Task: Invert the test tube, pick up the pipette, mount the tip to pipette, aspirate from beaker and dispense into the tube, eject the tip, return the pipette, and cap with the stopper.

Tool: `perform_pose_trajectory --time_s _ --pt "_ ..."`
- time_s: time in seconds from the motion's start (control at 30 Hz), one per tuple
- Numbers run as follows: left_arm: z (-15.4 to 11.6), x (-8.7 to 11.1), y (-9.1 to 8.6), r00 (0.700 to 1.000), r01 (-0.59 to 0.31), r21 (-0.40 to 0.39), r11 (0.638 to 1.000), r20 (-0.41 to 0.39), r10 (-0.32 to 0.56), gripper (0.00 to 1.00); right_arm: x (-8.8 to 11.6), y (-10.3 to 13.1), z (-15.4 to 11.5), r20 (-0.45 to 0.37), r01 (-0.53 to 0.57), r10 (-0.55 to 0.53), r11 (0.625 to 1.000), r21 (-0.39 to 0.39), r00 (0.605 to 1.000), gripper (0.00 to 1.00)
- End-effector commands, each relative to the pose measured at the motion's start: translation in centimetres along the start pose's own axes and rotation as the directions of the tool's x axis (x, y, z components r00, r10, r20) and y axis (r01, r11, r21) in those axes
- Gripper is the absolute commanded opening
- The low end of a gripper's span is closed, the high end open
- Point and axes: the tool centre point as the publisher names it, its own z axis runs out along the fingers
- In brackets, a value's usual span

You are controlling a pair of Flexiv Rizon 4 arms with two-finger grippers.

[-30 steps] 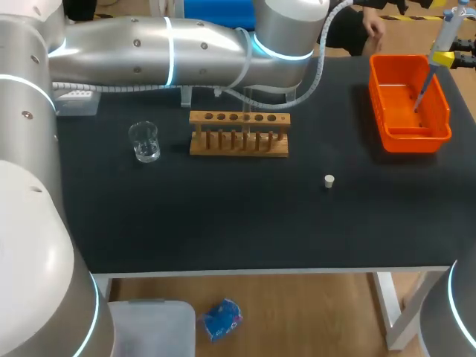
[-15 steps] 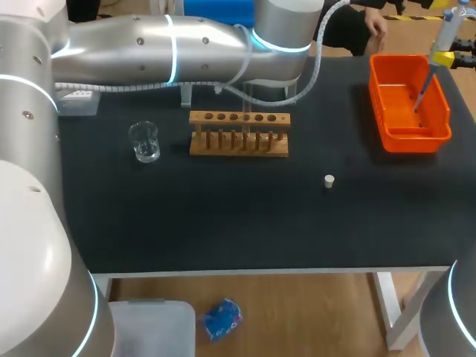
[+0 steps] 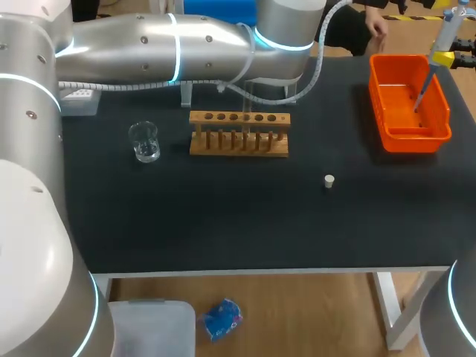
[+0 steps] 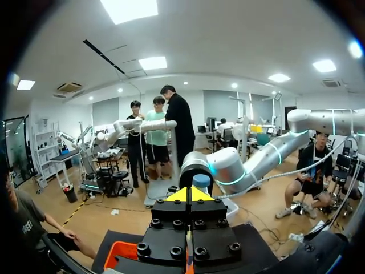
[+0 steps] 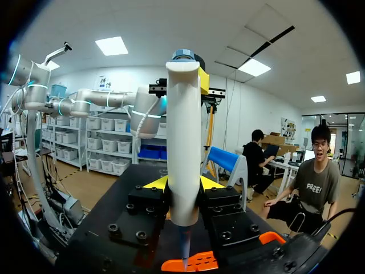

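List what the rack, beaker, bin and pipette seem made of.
Rack: bare wood, pale brown, matte.
Beaker: clear glass or plastic, see-through with glints.
Bin: orange moulded plastic, smooth sheen.
Pipette: probably white plastic, smooth matte body.

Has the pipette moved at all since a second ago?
No. The pipette is in the same place as before, with its thin tip pointing down into the orange bin at the same spot.
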Motion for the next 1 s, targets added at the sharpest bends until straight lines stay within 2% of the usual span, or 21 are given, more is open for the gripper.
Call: perform_pose_trajectory --time_s 0.03,0.53,1.0 --pt "0.1 0.06 0.1 1.0 -0.003 0.008 1.0 0.003 0.003 0.0 0.06 0.07 -0.01 0.0 0.001 -0.001 1.0 0.002 1.0 0.0" --pt "-0.26 0.24 0.48 0.999 -0.028 0.032 0.999 -0.015 0.028 0.0 0.06 0.07 -0.01 0.0 0.001 -0.001 1.0 0.002 1.0 0.0" --pt "0.08 0.49 1.04 1.0 -0.011 0.014 1.0 -0.028 0.012 0.0 0.06 0.07 -0.01 0.0 0.001 -0.001 1.0 0.002 1.0 0.0"
